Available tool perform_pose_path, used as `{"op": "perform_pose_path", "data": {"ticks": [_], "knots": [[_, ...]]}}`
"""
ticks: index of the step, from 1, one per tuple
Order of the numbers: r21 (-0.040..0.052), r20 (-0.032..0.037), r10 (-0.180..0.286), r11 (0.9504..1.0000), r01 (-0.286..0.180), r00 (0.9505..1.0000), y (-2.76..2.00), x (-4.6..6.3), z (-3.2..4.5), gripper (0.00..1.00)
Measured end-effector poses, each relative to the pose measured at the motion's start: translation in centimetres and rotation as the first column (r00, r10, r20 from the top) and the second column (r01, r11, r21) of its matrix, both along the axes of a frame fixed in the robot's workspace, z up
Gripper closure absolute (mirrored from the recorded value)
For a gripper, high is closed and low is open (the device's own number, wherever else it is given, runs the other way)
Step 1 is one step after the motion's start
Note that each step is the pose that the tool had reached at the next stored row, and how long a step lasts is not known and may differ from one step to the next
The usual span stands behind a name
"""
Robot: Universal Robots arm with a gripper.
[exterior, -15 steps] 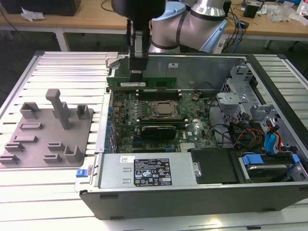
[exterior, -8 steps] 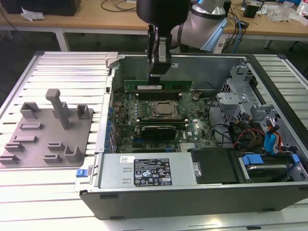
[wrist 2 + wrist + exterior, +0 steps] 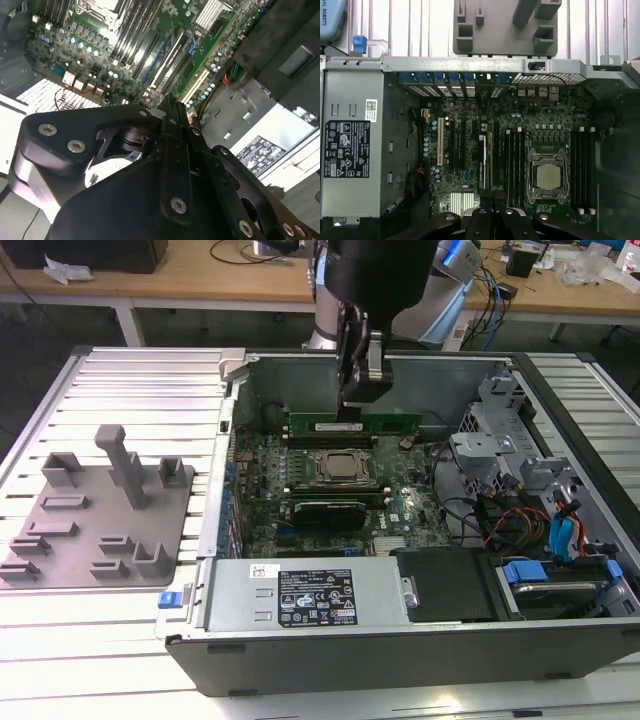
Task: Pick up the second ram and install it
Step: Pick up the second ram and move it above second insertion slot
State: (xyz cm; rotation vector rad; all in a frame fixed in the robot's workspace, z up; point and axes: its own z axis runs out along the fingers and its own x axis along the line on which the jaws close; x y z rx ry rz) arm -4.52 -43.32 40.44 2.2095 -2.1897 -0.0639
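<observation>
In the exterior view the second ram (image 3: 392,423), a long green stick with a white label, stands on its long edge inside the open computer case. It sits level over the memory slots just beyond the silver processor (image 3: 343,468). My gripper (image 3: 357,406) comes down from above and is shut on the stick's top edge, left of its middle. I cannot tell whether the stick's lower edge touches a slot. In the first wrist view the gripper (image 3: 492,204) points at the motherboard, with empty dark slots (image 3: 516,165) beside the processor (image 3: 549,175).
The grey fixture plate (image 3: 100,510) with upright posts lies on the ribbed table at the exterior view's left. The power supply (image 3: 300,595) fills the case's near side. A drive cage and cables (image 3: 520,500) crowd the right. The case walls (image 3: 420,370) stand close behind the gripper.
</observation>
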Motion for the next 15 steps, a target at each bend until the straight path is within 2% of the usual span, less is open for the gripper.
{"op": "perform_pose_path", "data": {"ticks": [3, 4, 6, 8, 9, 11, 15], "knots": [[0.0003, -0.0003, 0.0, 1.0, 0.0, 1.0, 0.97, 0.1, -0.72, 0.91], [0.0011, -0.0003, 0.0, 1.0, 0.0, 1.0, 1.53, 0.1, -0.9, 0.91], [0.0021, -0.0003, 0.0, 1.0, 0.0, 1.0, 2.06, 0.1, -1.08, 0.91], [0.0041, -0.0003, 0.0, 1.0, 0.0, 1.0, 3.01, 0.1, -1.53, 0.91], [0.0044, -0.0003, 0.0, 1.0, 0.0, 1.0, 3.32, 0.1, -1.83, 0.91], [0.0047, -0.0004, 0.0, 1.0, 0.0, 1.0, 3.6, 0.1, -2.25, 0.91], [0.0046, -0.0004, 0.0, 1.0, 0.0, 1.0, 3.62, 0.1, -2.4, 0.91]]}}
